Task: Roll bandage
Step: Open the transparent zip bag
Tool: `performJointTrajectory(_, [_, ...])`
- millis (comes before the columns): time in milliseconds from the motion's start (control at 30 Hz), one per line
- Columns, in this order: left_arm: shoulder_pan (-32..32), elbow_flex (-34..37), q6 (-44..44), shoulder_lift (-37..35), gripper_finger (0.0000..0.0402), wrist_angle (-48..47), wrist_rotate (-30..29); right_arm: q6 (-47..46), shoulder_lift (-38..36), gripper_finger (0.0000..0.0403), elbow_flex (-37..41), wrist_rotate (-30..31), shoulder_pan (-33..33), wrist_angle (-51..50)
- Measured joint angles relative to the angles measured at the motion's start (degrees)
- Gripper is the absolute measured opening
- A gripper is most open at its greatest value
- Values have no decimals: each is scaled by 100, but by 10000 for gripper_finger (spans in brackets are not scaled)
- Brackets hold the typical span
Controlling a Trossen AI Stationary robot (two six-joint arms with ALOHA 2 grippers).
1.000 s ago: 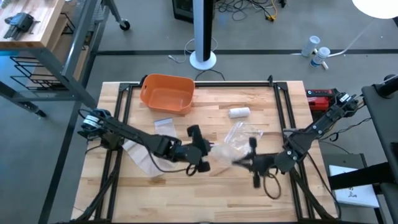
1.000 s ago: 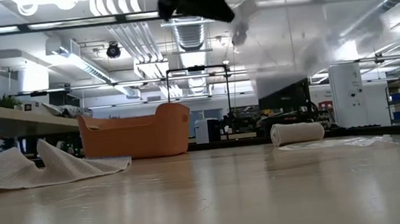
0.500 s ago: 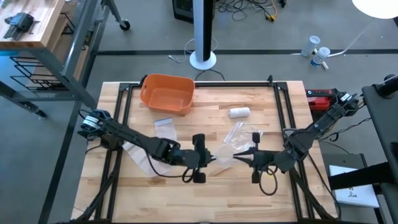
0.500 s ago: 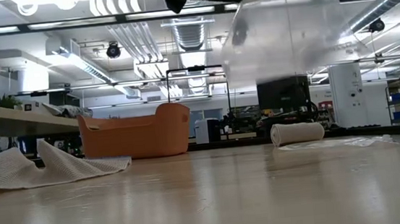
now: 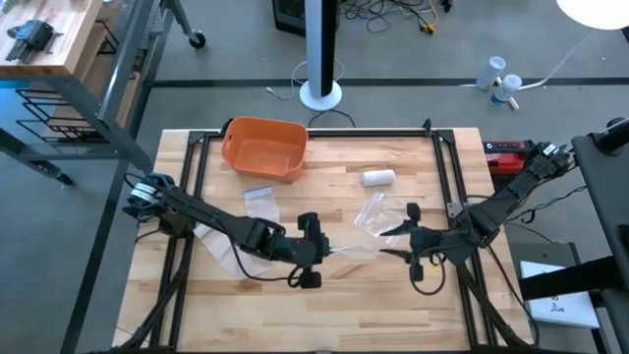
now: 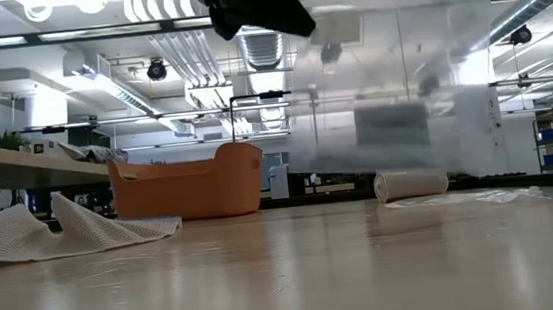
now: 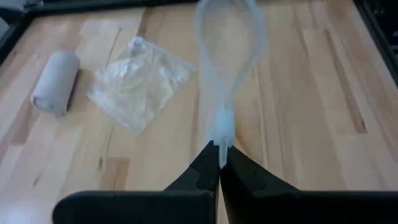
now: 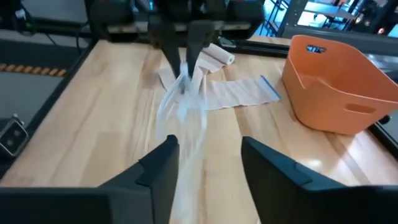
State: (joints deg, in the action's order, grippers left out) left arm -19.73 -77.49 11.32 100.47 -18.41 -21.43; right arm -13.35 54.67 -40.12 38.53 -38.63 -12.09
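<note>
A loose white bandage strip (image 5: 221,244) lies flat on the table's left part. A rolled bandage (image 5: 378,178) lies on its side farther back. Above mid-table, a clear plastic bag (image 5: 359,251) is stretched between my two grippers. My left gripper (image 5: 316,252) is shut on one end of it. My right gripper (image 5: 401,242) stands at the other end with its fingers spread open. In the low view the bag (image 6: 400,74) hangs as a wide sheet, clear of the table. My left gripper pinches the bag's gathered end (image 7: 222,134) between its two fingertips, coming level from the table's left. The bag opens into a loop (image 7: 227,56) beyond the fingers and is lifted clear. My right gripper is open. The bag's other end (image 8: 183,134) runs between its spread fingers, beside one finger (image 8: 163,163). I cannot tell whether the fingers are inside the bag.
An orange basket (image 5: 263,147) stands at the back, left of the middle. A second clear bag (image 5: 381,210) lies crumpled on the table behind the grippers, and the bandage strip's blue-edged end lies in front of the basket. Bare wood shows along the near edge.
My right gripper has moved toward the table's right edge and my left gripper slightly toward the left. The plastic bag, bunched up a second ago, is now drawn out between them and hangs spread as a wide sheet.
</note>
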Motion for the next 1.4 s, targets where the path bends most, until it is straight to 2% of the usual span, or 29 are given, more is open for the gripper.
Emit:
performJointTrajectory(133, [2,17,247,-2,0,-315,129,-24,-251,200,0,-16,177,-209])
performJointTrajectory(300, [0,90,382,-2,0,-373,336,67,-358,225,0,-113,1269,-961])
performJointTrajectory(367, [0,99,444,-4,0,-366,448,247,-315,226,0,-581,1964,-1162])
performJointTrajectory(567, [7,199,766,-7,0,-367,512,1214,204,225,2,-2655,4229,-1537])
performJointTrajectory(733, [4,295,777,-7,0,-365,514,2366,908,251,-236,-3368,5658,-1749])
performJointTrajectory(833, [30,316,762,-7,0,-365,514,2987,1525,275,-611,-3766,6263,-2038])
performJointTrajectory(967, [44,316,742,-7,0,-359,469,3829,2453,299,-1130,-3918,6663,-2481])
performJointTrajectory(1100, [39,316,630,-7,0,-357,382,4501,3310,306,-1514,-3921,6923,-2496])
performJointTrajectory(1233, [6,316,373,4,0,-341,135,4702,4052,299,-1809,-4033,7067,-2491])
performJointTrajectory(1400, [14,316,126,34,0,-313,99,4725,4632,286,-1924,-4207,7094,-2345])
